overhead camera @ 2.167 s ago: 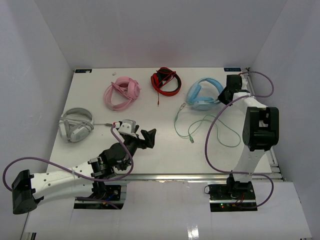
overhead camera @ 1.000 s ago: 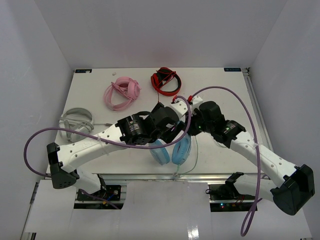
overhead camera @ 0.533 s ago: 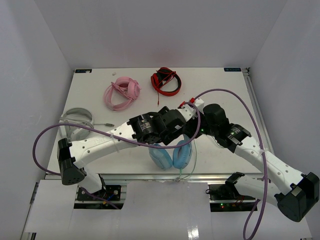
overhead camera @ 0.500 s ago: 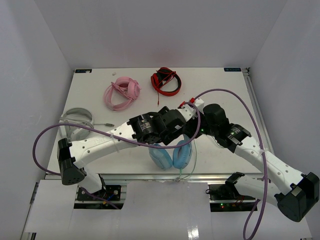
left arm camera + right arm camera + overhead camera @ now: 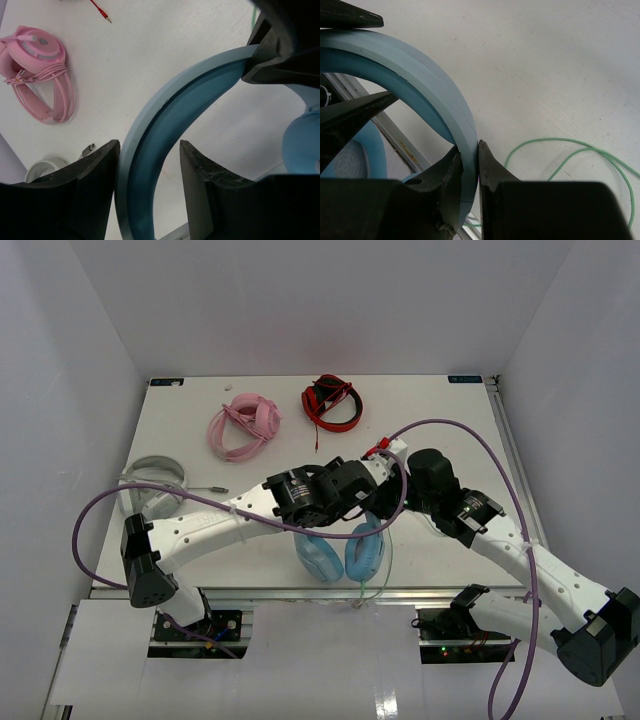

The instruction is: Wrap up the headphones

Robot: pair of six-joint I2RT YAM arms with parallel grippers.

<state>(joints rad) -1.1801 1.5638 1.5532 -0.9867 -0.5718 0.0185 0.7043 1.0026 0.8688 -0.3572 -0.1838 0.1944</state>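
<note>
The light blue headphones (image 5: 340, 555) stand near the table's front edge, ear cups down and headband up. My right gripper (image 5: 470, 160) is shut on the wide blue headband (image 5: 420, 75). My left gripper (image 5: 150, 147) is open and straddles the same headband (image 5: 165, 130); its left finger touches the band and its right finger stands apart. In the top view both grippers, left (image 5: 365, 502) and right (image 5: 400, 498), meet above the ear cups. The thin pale green cable (image 5: 570, 155) lies loose in loops on the table beside the right gripper.
A pink headset (image 5: 245, 425) and a red-and-black headset (image 5: 333, 403) lie at the back of the table. A grey-white headset (image 5: 152, 483) lies at the left. The table's front rail (image 5: 300, 590) runs just below the ear cups.
</note>
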